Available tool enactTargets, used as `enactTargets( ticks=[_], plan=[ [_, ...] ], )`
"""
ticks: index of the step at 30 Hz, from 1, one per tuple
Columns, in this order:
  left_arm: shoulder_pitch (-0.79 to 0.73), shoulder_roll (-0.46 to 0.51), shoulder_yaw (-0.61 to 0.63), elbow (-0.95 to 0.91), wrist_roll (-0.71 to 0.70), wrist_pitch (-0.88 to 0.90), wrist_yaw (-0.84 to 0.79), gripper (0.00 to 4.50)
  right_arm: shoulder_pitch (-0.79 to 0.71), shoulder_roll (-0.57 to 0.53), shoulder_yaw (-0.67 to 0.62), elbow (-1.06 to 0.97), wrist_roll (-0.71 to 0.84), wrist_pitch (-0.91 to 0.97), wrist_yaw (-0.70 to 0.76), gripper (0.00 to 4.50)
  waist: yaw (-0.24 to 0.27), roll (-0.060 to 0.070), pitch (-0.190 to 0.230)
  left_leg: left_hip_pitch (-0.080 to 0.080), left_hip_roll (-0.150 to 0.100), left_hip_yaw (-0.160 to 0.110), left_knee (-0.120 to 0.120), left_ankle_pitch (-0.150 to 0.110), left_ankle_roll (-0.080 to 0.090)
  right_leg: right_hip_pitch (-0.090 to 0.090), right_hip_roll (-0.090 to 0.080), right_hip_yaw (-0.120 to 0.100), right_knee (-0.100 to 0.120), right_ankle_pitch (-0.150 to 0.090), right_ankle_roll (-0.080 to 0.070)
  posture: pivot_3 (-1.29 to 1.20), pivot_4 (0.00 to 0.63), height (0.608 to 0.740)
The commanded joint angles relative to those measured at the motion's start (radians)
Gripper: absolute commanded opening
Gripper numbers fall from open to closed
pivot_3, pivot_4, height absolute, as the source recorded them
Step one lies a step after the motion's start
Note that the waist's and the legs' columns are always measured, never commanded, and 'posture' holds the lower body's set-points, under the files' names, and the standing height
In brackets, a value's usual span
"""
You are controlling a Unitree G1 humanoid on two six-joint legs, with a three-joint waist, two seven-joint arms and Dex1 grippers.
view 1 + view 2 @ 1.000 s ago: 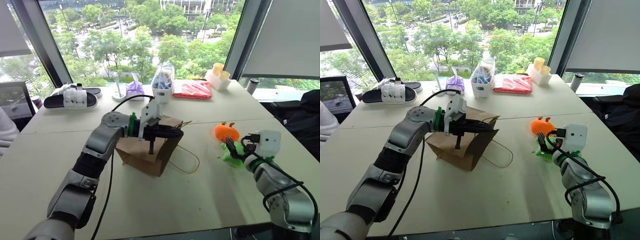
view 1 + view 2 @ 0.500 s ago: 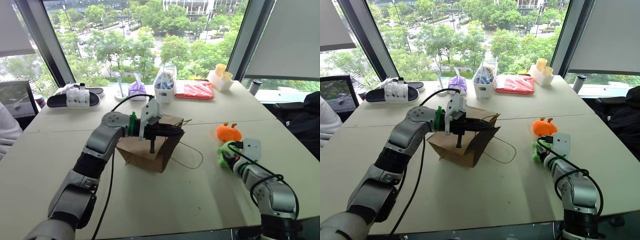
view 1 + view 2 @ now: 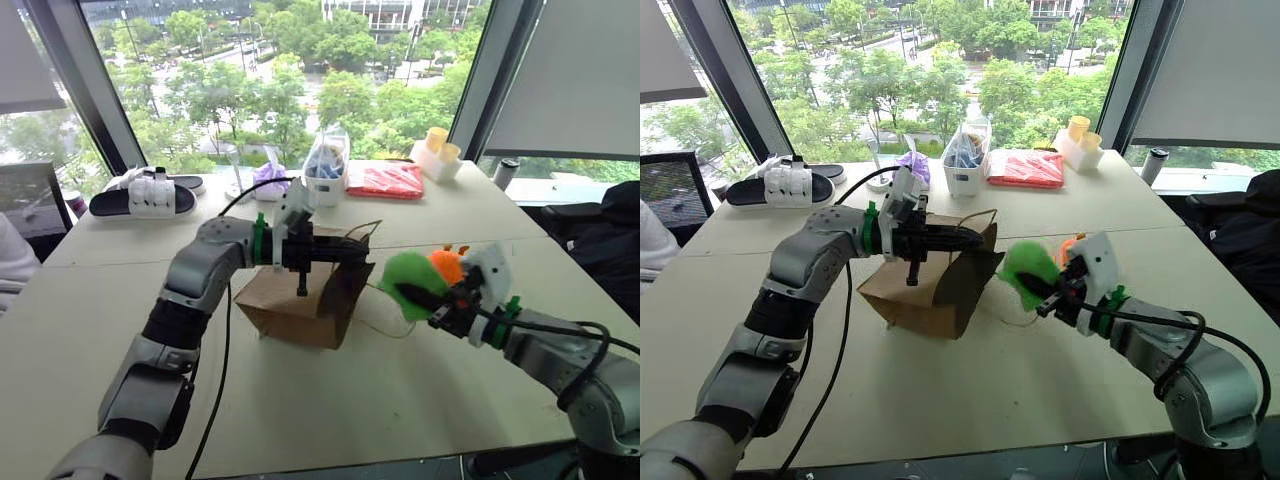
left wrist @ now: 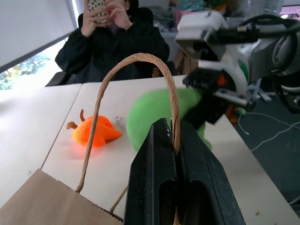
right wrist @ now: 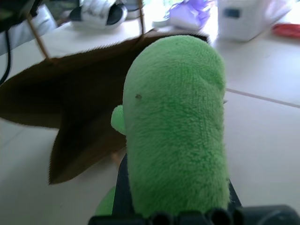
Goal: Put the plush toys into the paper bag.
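My left gripper [image 3: 352, 258] is shut on one tan cord handle [image 4: 136, 58] of the brown paper bag [image 3: 300, 300], holding its dark mouth open toward the right. The lime green plush toy [image 3: 405, 283] hangs above the table just right of that mouth, with my right gripper [image 3: 432, 298] shut on it. In the right wrist view the green toy [image 5: 176, 122] stands in front of the bag's opening [image 5: 70, 103]. The orange plush toy [image 3: 447, 264] lies on the table behind the right gripper, partly covered by it, and it also shows in the left wrist view [image 4: 93, 133].
Along the far table edge are black-and-white slippers [image 3: 145, 195], a purple lump [image 3: 268, 178], a clear bag in a white tub [image 3: 325, 165], a red packet [image 3: 385, 180] and yellow cups [image 3: 437, 148]. A seated person [image 4: 122, 37] holds a phone beyond the table.
My right gripper closed on the green toy, lifted it off the table and carried it left to the bag's mouth. The left gripper raised the handle slightly.
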Motion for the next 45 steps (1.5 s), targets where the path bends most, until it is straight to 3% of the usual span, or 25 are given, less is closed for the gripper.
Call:
enactTargets(
  ticks=[1, 12, 17, 26, 32, 35, 37, 40, 45],
  plan=[
    [-0.037, -0.008, 0.019, -0.024, -0.021, 0.001, -0.008, 0.00, -0.053, 0.033, 0.050, 0.001, 0.014, -0.012, -0.017, 0.01, 0.001, 0.000, 0.000, 0.000, 0.000, 0.000, 0.000, 0.000, 0.000, 0.000, 0.000, 0.000, 0.000, 0.000, 0.000, 0.00, 0.150, 0.740],
    [-0.010, -0.038, -0.019, -0.102, -0.030, 0.021, -0.018, 0.00, -0.305, 0.084, 0.353, 0.299, -0.167, -0.119, 0.063, 0.01, -0.002, 0.000, 0.000, -0.001, 0.000, -0.001, -0.001, 0.000, -0.001, -0.001, 0.000, 0.000, 0.000, 0.000, 0.000, 0.00, 0.150, 0.740],
    [0.009, -0.042, -0.024, -0.119, -0.026, 0.017, -0.013, 0.00, -0.364, 0.111, 0.425, 0.390, -0.231, -0.163, 0.102, 0.01, -0.003, 0.000, 0.000, 0.000, 0.000, -0.001, -0.001, 0.000, -0.001, -0.002, 0.000, 0.002, 0.000, 0.000, 0.000, 0.00, 0.150, 0.740],
    [0.021, -0.028, -0.004, -0.100, -0.011, -0.002, 0.012, 0.00, -0.358, 0.127, 0.410, 0.379, -0.280, -0.209, 0.117, 4.42, -0.002, 0.000, 0.000, -0.001, 0.000, -0.001, -0.001, 0.004, -0.007, -0.003, 0.000, 0.002, 0.000, 0.000, 0.000, 0.00, 0.150, 0.740],
    [0.026, -0.017, 0.023, -0.098, -0.023, 0.005, 0.036, 0.00, -0.233, 0.085, 0.154, 0.176, -0.093, -0.146, 0.134, 4.47, 0.001, 0.000, 0.000, -0.002, -0.001, -0.002, -0.001, 0.004, -0.007, -0.003, 0.000, 0.002, 0.000, 0.000, 0.000, 0.00, 0.150, 0.740],
    [0.033, -0.009, 0.029, -0.110, -0.030, 0.012, 0.043, 0.00, -0.182, 0.102, -0.080, 0.134, 0.073, -0.085, 0.063, 4.47, 0.002, 0.000, 0.000, -0.002, -0.001, -0.003, -0.001, 0.004, -0.007, -0.002, 0.000, 0.002, -0.001, 0.000, 0.000, 0.00, 0.150, 0.740],
    [0.038, -0.006, 0.031, -0.115, -0.032, 0.014, 0.047, 0.00, -0.163, 0.120, -0.194, 0.169, 0.092, -0.088, -0.026, 4.47, 0.002, 0.000, 0.000, -0.001, 0.000, -0.003, -0.001, 0.002, -0.003, -0.001, 0.000, 0.002, -0.001, 0.000, 0.000, 0.00, 0.150, 0.740],
    [0.041, -0.004, 0.032, -0.121, -0.035, 0.018, 0.053, 0.00, -0.159, 0.146, -0.220, 0.259, -0.019, -0.155, -0.167, 4.47, 0.000, 0.000, 0.000, 0.000, -0.001, -0.002, -0.001, 0.001, -0.001, -0.001, 0.000, 0.003, 0.000, 0.000, 0.000, 0.00, 0.150, 0.740],
    [0.043, -0.016, 0.028, -0.125, -0.035, 0.021, 0.069, 0.00, -0.245, 0.199, -0.099, 0.497, -0.230, -0.286, -0.316, 4.47, -0.009, 0.001, 0.000, 0.001, 0.000, 0.003, -0.002, 0.001, -0.001, -0.005, 0.002, 0.011, 0.003, 0.000, 0.000, 0.00, 0.150, 0.740]
  ],
)
